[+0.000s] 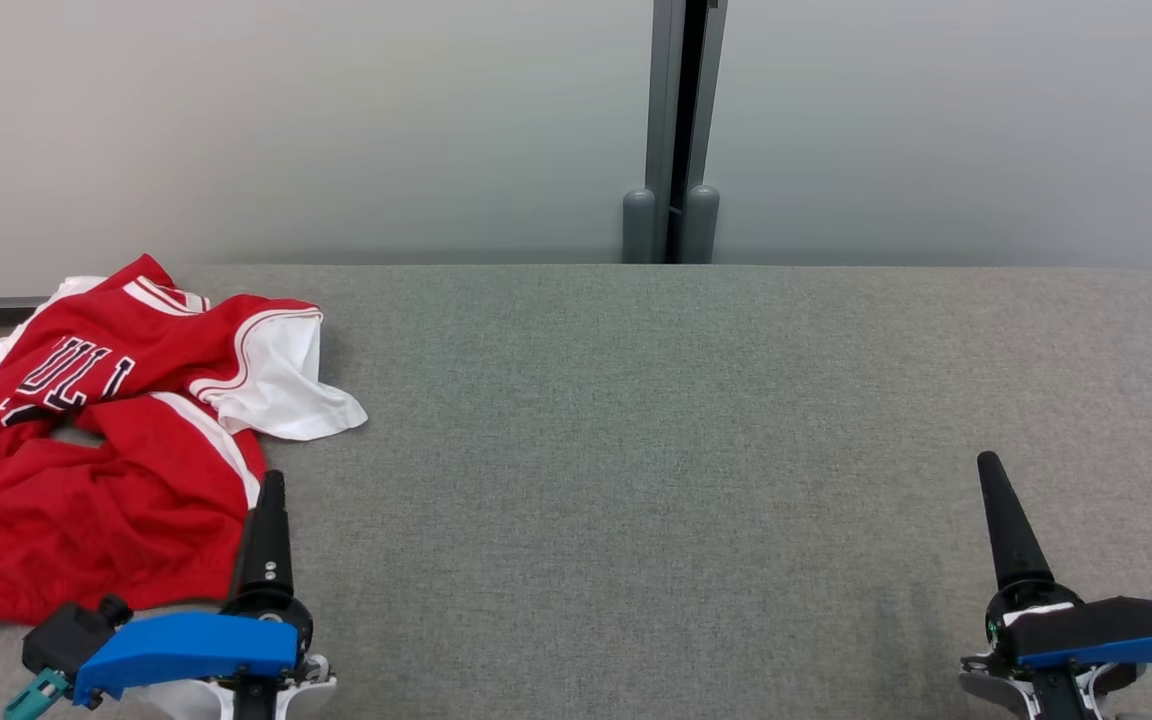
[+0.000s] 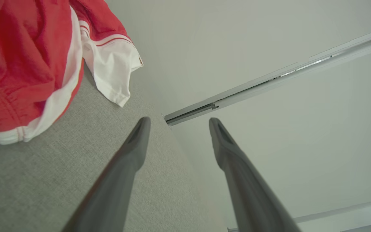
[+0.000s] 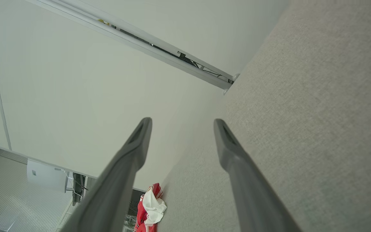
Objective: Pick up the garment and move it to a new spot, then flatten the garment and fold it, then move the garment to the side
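Lying crumpled | garment (image 1: 106,440) red, white trim, dark lettering | table (image 1: 696,450) left

A: What do your grippers look like?
B: My left gripper (image 2: 179,120) and right gripper (image 3: 181,120) have long, dark, tapered fingers (image 1: 1006,520), blue covers (image 1: 186,640) and white housings (image 1: 314,688) beneath. There's a teal plug (image 1: 31,697) on the left.

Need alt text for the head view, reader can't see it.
A crumpled red and white jersey lies at the far left of a grey fabric-covered table, unheld. The left gripper points up beside its near right edge; the right gripper is far off at lower right. A grey post stands against the pale wall behind.
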Available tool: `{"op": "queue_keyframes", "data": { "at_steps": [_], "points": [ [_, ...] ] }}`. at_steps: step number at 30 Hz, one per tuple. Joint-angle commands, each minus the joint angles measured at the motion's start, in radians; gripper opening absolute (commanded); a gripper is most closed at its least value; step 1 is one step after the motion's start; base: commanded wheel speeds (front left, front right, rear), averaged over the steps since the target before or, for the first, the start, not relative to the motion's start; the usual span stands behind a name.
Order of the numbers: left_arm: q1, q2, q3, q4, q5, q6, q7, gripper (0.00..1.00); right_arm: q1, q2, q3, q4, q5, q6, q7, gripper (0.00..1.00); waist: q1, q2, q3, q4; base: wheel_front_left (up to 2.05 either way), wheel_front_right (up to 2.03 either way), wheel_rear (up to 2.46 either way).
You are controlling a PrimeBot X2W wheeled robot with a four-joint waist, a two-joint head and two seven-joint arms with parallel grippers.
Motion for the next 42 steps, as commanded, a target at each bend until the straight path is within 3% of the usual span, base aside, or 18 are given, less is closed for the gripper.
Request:
{"op": "queue_keyframes", "data": {
  "at_steps": [1,15,42],
  "points": [
    [-0.019,0.007,-0.01,-0.023,0.048,0.005,-0.01,1.0,0.003,-0.006,0.004,-0.022,-0.041,0.001,-0.012,1.0,0.0,-0.0001,0.0,0.0,0.0,0.0,0.0],
    [-0.004,0.008,-0.058,0.007,0.335,0.03,-0.061,1.0,0.01,-0.008,0.038,-0.006,-0.286,0.001,-0.062,1.0,0.0,-0.0001,0.003,-0.001,0.0,0.0,0.0],
    [0.014,0.01,-0.093,0.082,0.678,0.043,-0.139,1.0,0.028,-0.01,0.083,0.064,-0.657,0.002,-0.14,1.0,0.0,-0.0001,-0.001,0.0,0.0,0.0,0.0]
  ]
}}
